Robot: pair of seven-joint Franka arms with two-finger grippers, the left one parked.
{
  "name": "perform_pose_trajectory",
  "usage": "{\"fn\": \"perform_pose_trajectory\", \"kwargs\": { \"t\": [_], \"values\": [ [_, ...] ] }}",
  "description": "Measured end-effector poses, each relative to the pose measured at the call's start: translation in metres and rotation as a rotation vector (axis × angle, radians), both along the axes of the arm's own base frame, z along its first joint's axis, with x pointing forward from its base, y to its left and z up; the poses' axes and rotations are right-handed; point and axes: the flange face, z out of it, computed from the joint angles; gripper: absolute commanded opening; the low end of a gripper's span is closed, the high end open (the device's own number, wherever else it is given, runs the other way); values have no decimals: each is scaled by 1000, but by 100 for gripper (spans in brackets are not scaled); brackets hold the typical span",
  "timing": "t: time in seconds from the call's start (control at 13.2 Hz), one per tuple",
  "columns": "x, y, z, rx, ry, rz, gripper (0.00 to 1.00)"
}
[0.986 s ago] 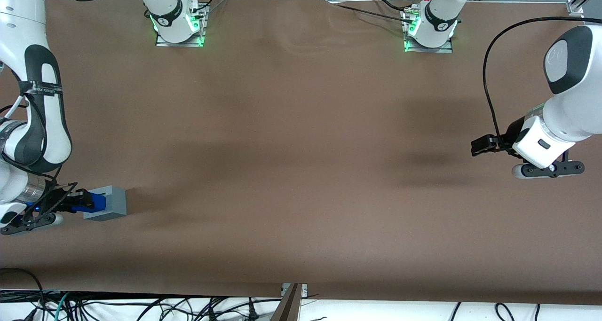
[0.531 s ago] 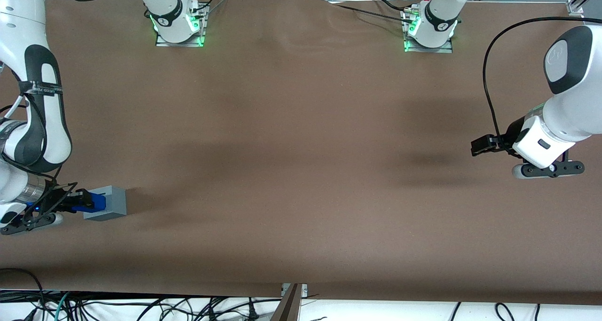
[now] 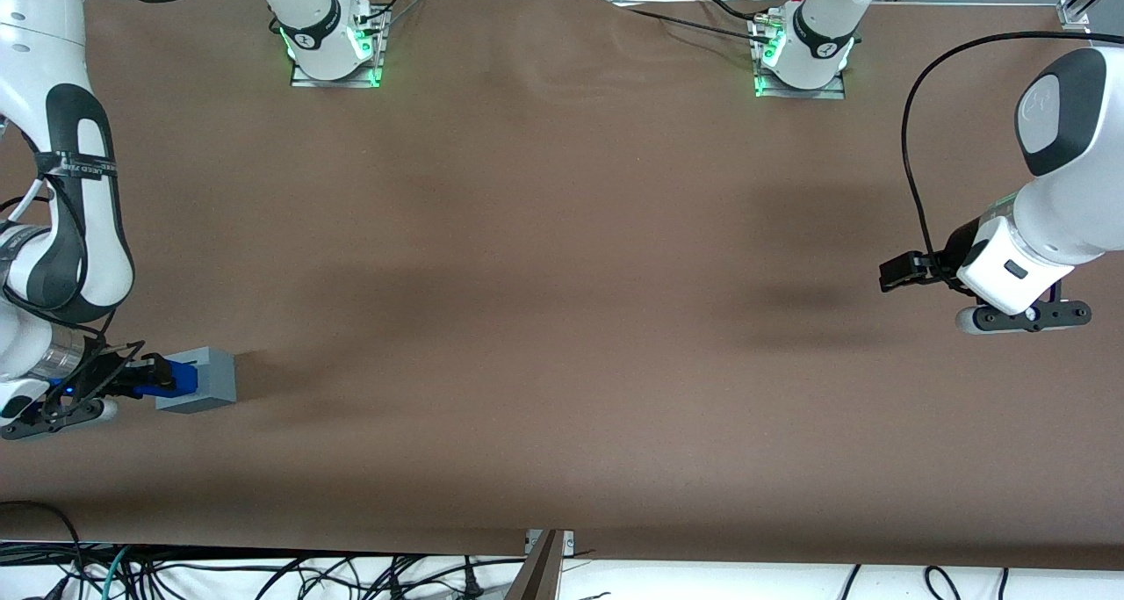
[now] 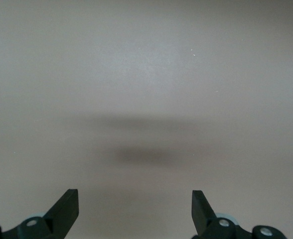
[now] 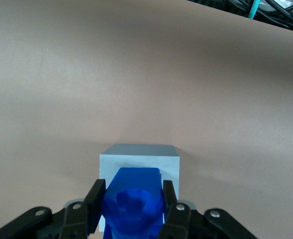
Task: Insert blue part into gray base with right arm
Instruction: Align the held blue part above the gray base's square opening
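The gray base (image 3: 209,378) stands on the brown table near the working arm's end, close to the front camera. The blue part (image 3: 176,378) is held between the fingers of my right gripper (image 3: 156,374), which is shut on it. The part lies against the base's top face. In the right wrist view the blue part (image 5: 134,202) sits between the two black fingers (image 5: 94,200), over the top of the gray base (image 5: 139,158). Whether the part sits down in the recess is hidden by the part itself.
The brown table cloth (image 3: 562,319) spreads wide toward the parked arm's end. Two arm bases with green lights (image 3: 334,46) (image 3: 799,55) stand at the table's back edge. Cables (image 3: 263,574) hang below the front edge.
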Motion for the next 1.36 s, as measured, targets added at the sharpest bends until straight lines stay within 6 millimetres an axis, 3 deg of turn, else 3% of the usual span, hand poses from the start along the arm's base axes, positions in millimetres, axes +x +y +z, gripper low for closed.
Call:
{"fn": "perform_pose_trajectory", "kwargs": {
  "t": [1.36],
  "values": [
    [2,3,6,4,5,12,51]
  ]
}}
